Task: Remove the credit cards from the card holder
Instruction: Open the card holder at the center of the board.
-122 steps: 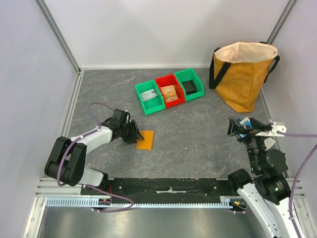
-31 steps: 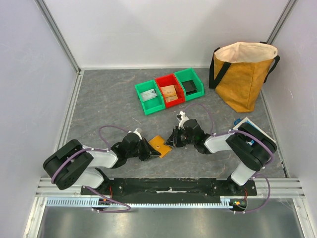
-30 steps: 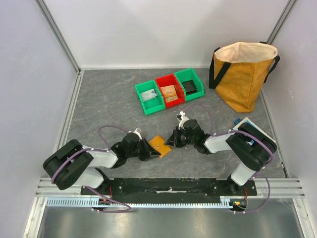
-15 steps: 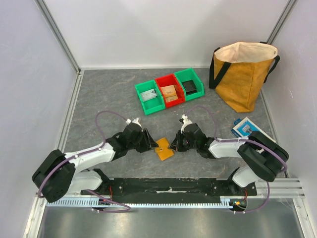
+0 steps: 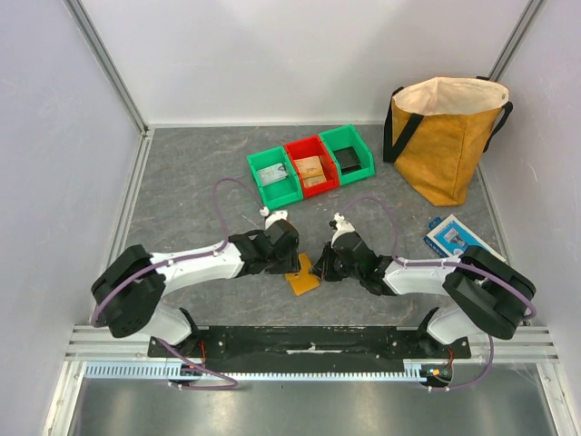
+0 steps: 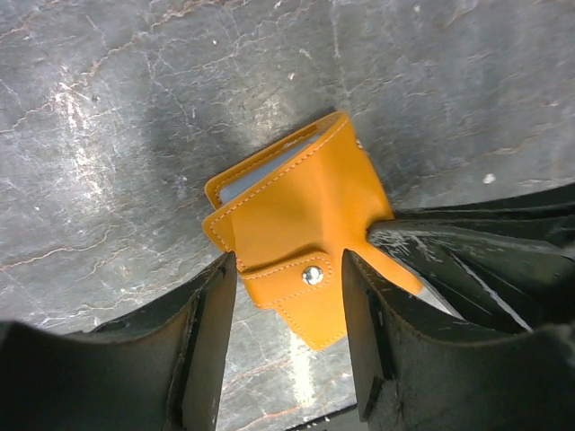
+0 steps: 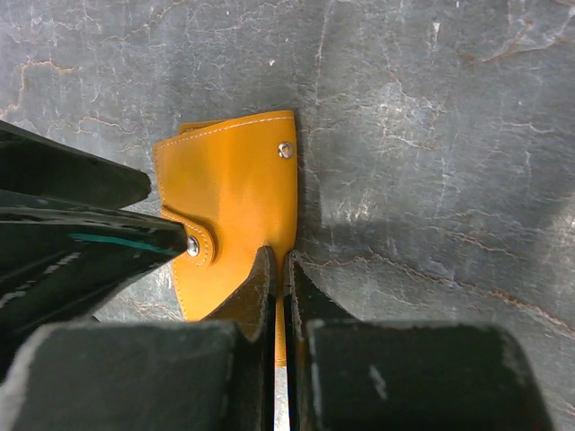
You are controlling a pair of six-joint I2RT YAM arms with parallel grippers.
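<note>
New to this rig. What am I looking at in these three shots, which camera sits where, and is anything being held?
Two robot arms are bolted at the near edge of a grey table. The wide picture comes from a fixed camera above and behind them. The two close-ups come from a camera on each wrist, looking past that arm's own fingers. On the table are a folded tan-orange card holder in the middle, three bins (green, red, green) behind it, a mustard bag at far right and a blue-and-white box near the right arm. The right gripper is shut, pinching an edge of the card holder. The left gripper is open, its fingers either side of the holder's snap flap, not clamping it.
</note>
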